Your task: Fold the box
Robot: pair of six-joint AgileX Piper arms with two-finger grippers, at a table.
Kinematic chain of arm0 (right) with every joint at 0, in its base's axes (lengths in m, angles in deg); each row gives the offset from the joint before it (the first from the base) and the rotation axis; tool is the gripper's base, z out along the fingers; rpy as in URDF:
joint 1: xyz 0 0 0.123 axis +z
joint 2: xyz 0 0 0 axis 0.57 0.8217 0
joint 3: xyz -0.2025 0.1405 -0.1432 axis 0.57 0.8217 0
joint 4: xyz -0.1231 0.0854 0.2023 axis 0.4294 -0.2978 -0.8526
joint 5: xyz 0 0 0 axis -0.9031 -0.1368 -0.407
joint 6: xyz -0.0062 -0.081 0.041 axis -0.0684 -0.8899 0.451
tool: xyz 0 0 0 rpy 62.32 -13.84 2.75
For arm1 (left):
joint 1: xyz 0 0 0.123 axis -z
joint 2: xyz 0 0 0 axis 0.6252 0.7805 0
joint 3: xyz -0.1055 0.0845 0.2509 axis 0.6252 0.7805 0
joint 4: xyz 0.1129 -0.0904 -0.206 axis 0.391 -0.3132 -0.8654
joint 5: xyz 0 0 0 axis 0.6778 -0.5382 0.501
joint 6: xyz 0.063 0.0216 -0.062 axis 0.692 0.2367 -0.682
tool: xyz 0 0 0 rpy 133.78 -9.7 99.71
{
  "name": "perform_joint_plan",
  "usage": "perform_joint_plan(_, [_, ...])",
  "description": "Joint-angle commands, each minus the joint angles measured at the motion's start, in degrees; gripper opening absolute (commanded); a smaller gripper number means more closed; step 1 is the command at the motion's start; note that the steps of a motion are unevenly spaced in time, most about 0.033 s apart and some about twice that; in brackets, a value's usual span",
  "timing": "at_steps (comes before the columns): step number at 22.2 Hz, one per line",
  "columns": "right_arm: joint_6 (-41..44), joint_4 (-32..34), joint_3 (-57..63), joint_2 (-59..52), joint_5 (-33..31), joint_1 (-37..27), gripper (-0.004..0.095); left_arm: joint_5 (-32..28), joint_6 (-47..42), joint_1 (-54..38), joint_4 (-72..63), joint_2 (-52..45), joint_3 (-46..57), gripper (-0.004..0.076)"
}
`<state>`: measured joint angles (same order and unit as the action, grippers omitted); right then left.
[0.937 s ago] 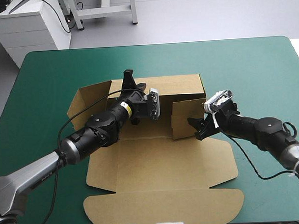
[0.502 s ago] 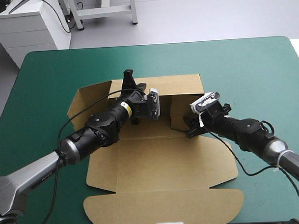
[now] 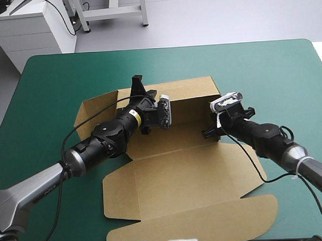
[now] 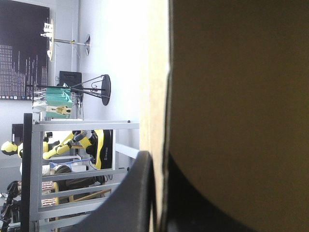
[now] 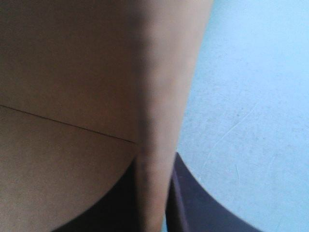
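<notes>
Now: the box (image 3: 179,178) lies open on the teal-green cover (image 3: 270,69) near the table's middle, set askew to the near edge. Nearest, the lid (image 3: 196,225), with rounded corners, lies flat and almost reaches the near edge. Behind it the wide base panel (image 3: 178,167) is also flat. At the panel's far right corner the right gripper (image 3: 209,132) is clamped on the upright right side wall (image 3: 216,116). In the right wrist view the brown board runs edge-on between its two black fingers (image 5: 190,208), which press it from both sides, with cover beside it. Farther back the left gripper (image 3: 138,84) reaches over the rear wall (image 3: 189,93), which stands raised. In the left wrist view it is pinched on that wall, one black finger (image 4: 130,203) on each face. At the far left, the left side flap (image 3: 97,107) stands up and leans outward, free of both grippers.
</notes>
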<state>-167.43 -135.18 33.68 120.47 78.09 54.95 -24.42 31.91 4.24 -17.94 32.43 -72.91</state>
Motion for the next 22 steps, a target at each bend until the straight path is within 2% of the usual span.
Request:
perform_joint_plan(1, [0.88, 0.53, -2.59, -2.33, -6.77, 0.62, -0.0014, -4.67, -1.08, 0.76, -0.33, -1.81, -1.32, -0.0003])
perform_joint_plan(3, [4.22, 0.20, -2.59, -2.33, -4.49, 0.62, -0.0014, -4.67, -1.08, 0.76, -0.33, -1.81, -1.32, 0.0016])
perform_joint_plan(6, [4.92, 0.20, -2.59, -2.33, -3.99, 0.62, -0.0014, -4.47, -1.08, 1.69, -0.33, -1.91, -1.32, 0.0095])
perform_joint_plan(8, [4.92, 0.20, -2.59, -2.33, -3.74, 0.62, -0.0014, -4.47, -1.08, 2.91, -0.33, -2.42, -1.32, 0.0190])
perform_joint_plan(11, [6.57, 0.20, -2.59, -2.33, -2.92, 0.62, -0.0014, -0.61, -1.08, 9.03, -0.42, -4.47, -1.32, 0.0421])
perform_joint_plan(12, [6.56, 0.20, -2.59, -2.33, -2.92, 0.62, -0.0014, 0.61, -1.08, 10.22, -0.42, -4.78, -1.32, 0.0444])
perform_joint_plan(13, [6.87, 0.20, -2.59, -2.33, -3.16, 0.62, -0.0014, 4.32, -1.08, 13.52, -0.42, -5.69, -1.32, 0.0455])
perform_joint_plan(17, [7.47, 0.20, -2.59, -2.33, -3.16, 0.62, -0.0014, 17.45, -1.08, 24.22, -0.42, -8.29, -1.32, 0.0452])
perform_joint_plan(19, [7.47, 0.20, -2.59, -2.33, -3.16, 0.62, -0.0014, 21.24, -1.08, 29.10, 0.27, -10.11, -1.32, 0.0393])
perform_joint_plan(20, [7.47, 0.20, -2.59, -2.33, -2.91, 0.62, -0.0014, 21.37, -0.97, 30.60, 0.73, -11.08, -1.32, 0.0312])
perform_joint_plan(22, [7.47, 0.20, -2.59, -2.33, -2.91, 0.62, -0.0014, 20.68, -0.64, 33.13, 2.23, -13.34, -1.32, 0.0046])
